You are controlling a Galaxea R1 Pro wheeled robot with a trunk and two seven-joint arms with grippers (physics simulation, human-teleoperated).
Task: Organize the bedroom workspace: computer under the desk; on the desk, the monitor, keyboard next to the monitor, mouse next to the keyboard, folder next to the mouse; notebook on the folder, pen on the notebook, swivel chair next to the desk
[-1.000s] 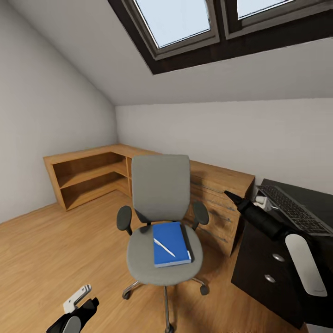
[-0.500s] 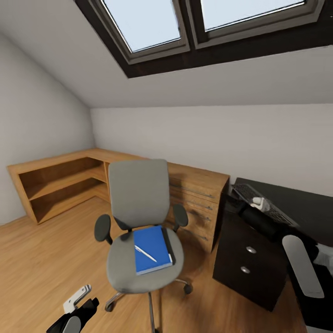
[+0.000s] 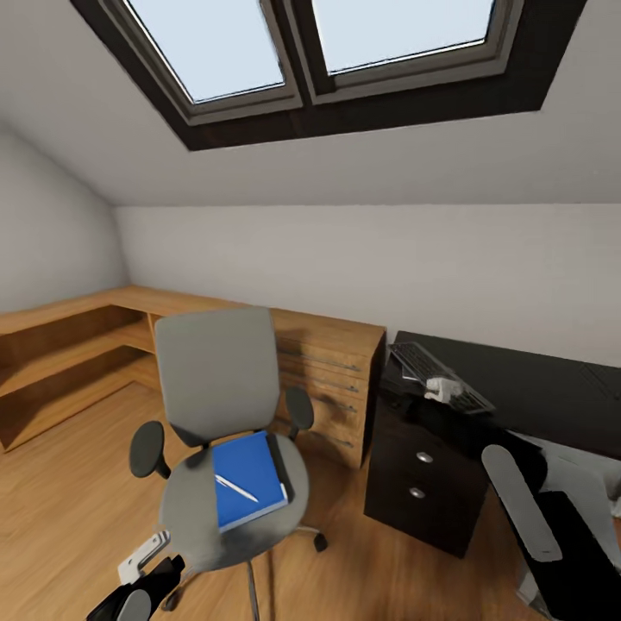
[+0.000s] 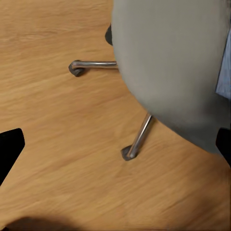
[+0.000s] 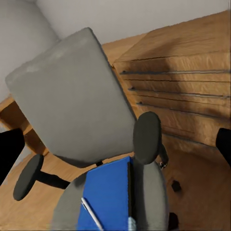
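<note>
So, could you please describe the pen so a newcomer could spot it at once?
Find the grey swivel chair on the wood floor, left of the black desk. A blue folder lies on its seat, and the pen is the thin silver-white stick lying diagonally on top.

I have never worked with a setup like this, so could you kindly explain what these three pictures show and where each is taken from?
This is a simulated two-armed robot on wheels in an attic bedroom. The large picture comes from a camera on its head. In it you see the swivel chair with a blue folder on its seat and a pen lying on the folder. To the right stands the black desk with a keyboard on it, beside a wooden dresser.

The other two pictures come from cameras on the wrists. The left one looks down at the chair's chrome legs and the wood floor. The right one looks at the chair's back and the folder. The left claw and the right claw both hold nothing; the dark finger edges in each wrist picture stand wide apart.
</note>
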